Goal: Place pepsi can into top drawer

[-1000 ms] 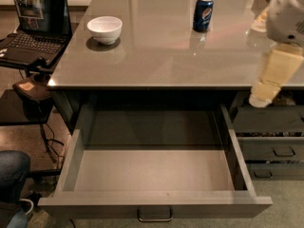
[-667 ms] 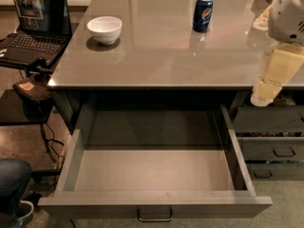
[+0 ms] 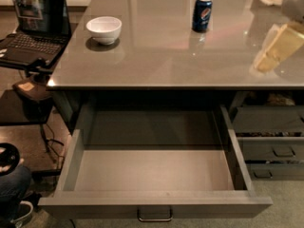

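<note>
The pepsi can (image 3: 202,13), dark blue with a silver top, stands upright on the grey counter (image 3: 166,56) towards the back, right of centre. The top drawer (image 3: 156,204) is pulled fully open below the counter's front edge, and its inside is bare. Its small dark loop handle (image 3: 155,216) is at the centre of the front. My gripper (image 3: 266,61), cream-coloured, hangs over the right side of the counter. It is to the right of the can, nearer the front, and well apart from it. It holds nothing that I can see.
A white bowl (image 3: 104,29) sits on the counter's left part. An open laptop (image 3: 33,23) stands on a low side table at left. Narrower grey drawers (image 3: 270,148) are stacked at right, next to the open drawer. A person's leg (image 3: 12,184) is at bottom left.
My gripper has moved a little further over the counter's right part, staying well above the counter top. The can, bowl and drawer have not moved.
</note>
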Motion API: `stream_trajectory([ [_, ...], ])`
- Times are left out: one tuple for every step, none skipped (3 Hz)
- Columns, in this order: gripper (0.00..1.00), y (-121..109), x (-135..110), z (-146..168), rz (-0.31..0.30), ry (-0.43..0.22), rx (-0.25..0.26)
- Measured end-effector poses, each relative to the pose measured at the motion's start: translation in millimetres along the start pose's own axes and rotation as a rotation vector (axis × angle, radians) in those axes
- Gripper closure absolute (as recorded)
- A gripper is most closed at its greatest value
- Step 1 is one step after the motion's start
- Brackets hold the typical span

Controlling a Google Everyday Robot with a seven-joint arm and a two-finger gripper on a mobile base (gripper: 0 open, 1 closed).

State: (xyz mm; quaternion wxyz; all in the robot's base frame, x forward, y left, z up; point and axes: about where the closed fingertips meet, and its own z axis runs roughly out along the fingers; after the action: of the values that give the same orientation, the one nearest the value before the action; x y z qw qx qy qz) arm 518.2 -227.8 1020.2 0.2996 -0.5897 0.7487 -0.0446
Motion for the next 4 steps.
stream_trajectory([
  [0.00,-55.7,6.5,3.9,0.086,-0.165,0.144],
  [0.00,-76.0,0.0,1.6,0.094,-0.200,0.217],
  [0.00,-76.1,-0.1,1.7,0.094,-0.200,0.217],
  [0.00,-90.3,-19.4,23.7,0.120,-0.274,0.207],
])
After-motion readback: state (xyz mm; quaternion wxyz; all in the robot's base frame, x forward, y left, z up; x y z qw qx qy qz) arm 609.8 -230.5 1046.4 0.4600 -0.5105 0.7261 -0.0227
